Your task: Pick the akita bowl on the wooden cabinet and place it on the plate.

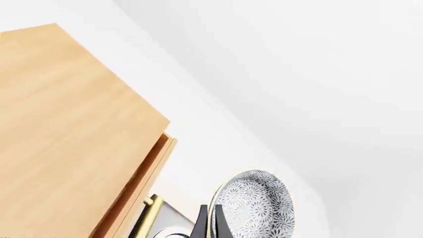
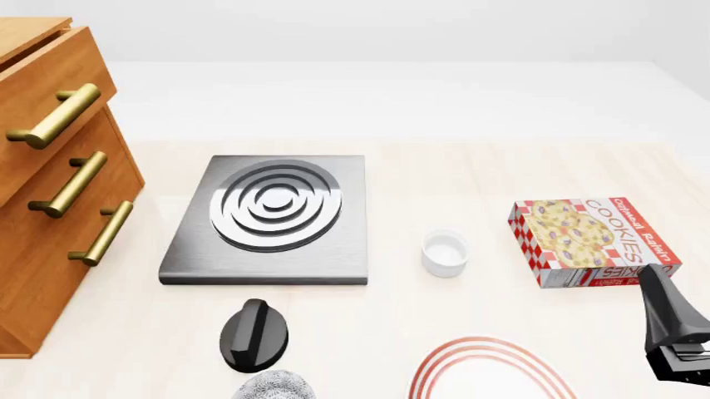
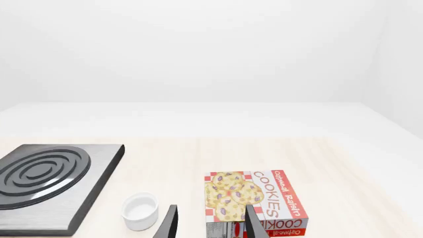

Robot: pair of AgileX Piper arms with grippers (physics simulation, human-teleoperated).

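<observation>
The left claw (image 1: 210, 223) grips the akita bowl (image 1: 256, 202) (rim pinched) above the pale table (image 2: 466, 166); right claw (image 3: 210, 223) released.

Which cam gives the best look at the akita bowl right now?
Left wrist view: the akita bowl shows its speckled side and pale rim, pinched at the rim by the left gripper. Front view catches only a speckled sliver at the bottom edge. Right wrist view shows none of it.

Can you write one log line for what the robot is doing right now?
left pincer: shut on akita bowl | right pincer: open, idle | plate: bare
</observation>
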